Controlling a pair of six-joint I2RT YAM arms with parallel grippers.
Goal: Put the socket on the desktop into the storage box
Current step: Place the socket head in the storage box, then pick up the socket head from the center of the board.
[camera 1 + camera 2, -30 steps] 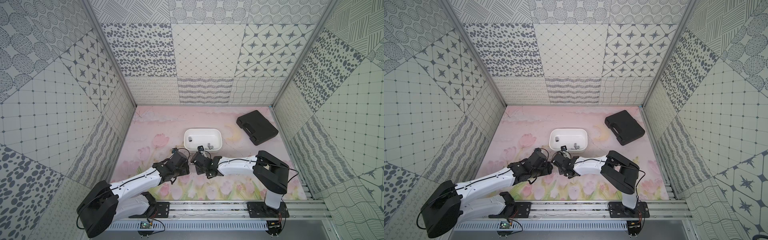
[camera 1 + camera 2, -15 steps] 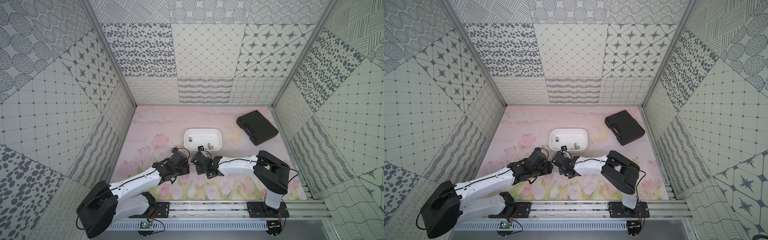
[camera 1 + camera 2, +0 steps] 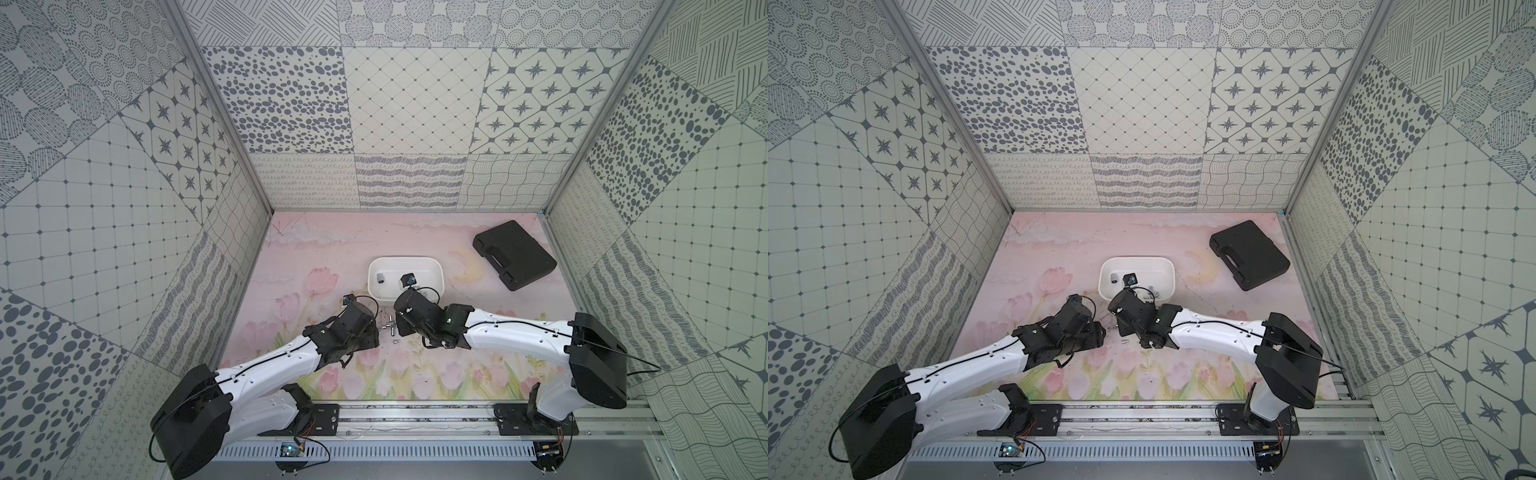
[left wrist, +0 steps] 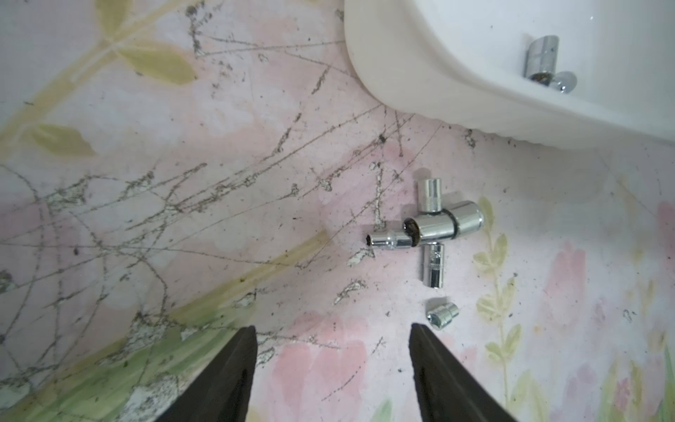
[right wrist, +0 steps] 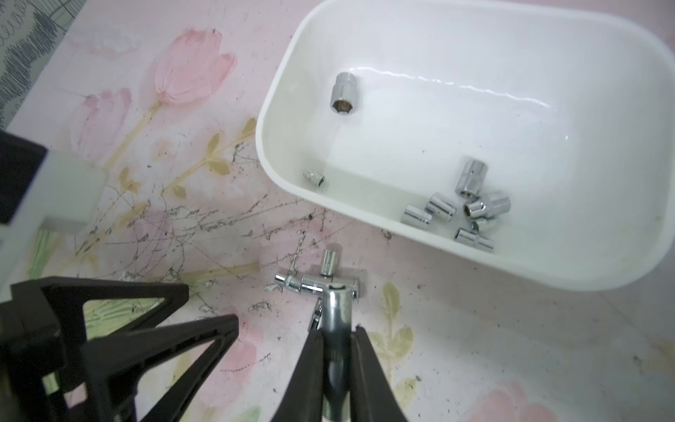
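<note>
We see the right end effector point(image 5: 338, 332) closed on one socket point(image 5: 336, 310) near the storage box point(image 5: 548, 272) on the bench point(image 5: 511, 347); the left end effector point(image 4: 332, 332) stands wide, holding nothing.

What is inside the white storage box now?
The storage box holds a lone socket, a small socket by the near wall, and a cluster of at least five. In both top views the right wrist camera covers part of the box's inside; the cluster's exact count is unclear.

The near wall of the white tub point(image 4: 438, 102) is fencing the sockets point(image 4: 431, 226) on the far side, the left gripper point(image 4: 332, 330) and right gripper point(image 5: 338, 329) are crowding either flank, and bare mat point(image 3: 332, 249) is lying open beyond.
</note>
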